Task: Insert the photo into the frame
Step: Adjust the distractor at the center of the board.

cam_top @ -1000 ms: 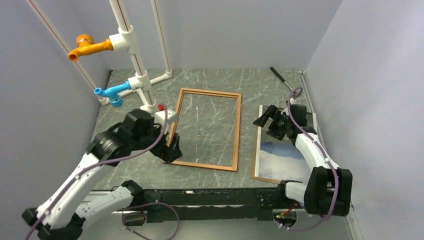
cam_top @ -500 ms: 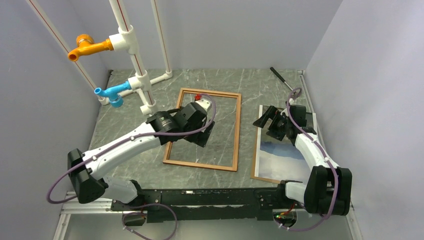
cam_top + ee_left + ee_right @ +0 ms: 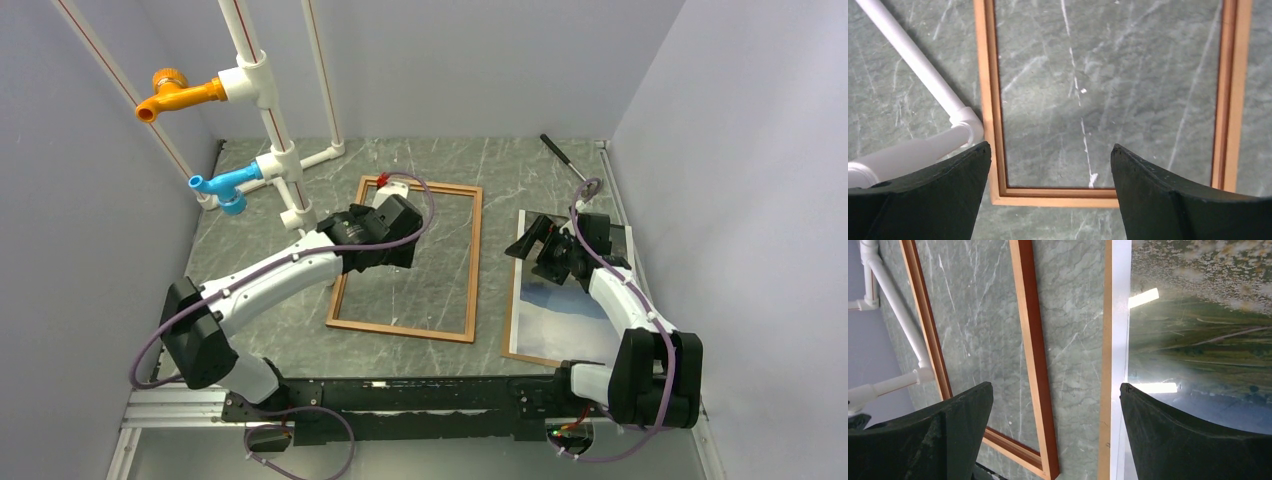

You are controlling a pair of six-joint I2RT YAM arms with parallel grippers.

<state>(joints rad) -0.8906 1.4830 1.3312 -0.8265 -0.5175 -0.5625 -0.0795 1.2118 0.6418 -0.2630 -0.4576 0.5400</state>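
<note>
Top view first: my left arm has swung away from the near-left corner of the frame [image 3: 476, 260]. The left gripper [image 3: 400, 238] now hangs over the frame's far half, above the bare opening. The frame hasn't budged. The right gripper [image 3: 533, 238] has barely shifted. The photo [image 3: 555, 320] lies face up directly under it and runs back toward that arm's base, well apart from the left gripper.

Left wrist view: the left gripper [image 3: 1049, 147] is spread wide with nothing in it. Under it is just the marble tabletop [image 3: 1098, 75] seen through the frame [image 3: 990, 75], with one short rail right below the fingertips. A white pipe [image 3: 923, 65] sits outside one finger.

Right wrist view: the right gripper [image 3: 1055, 386] is also spread and empty. One long rail of the frame [image 3: 1030, 315] runs between the fingers. The photo [image 3: 1198, 315] is past the finger on the right of the view, glossy with glare, resting on a brown board [image 3: 1106, 390].

My read: the frame looks sorted, and the photo hasn't been picked up yet. Getting a finger under that flat print could be fiddly.
</note>
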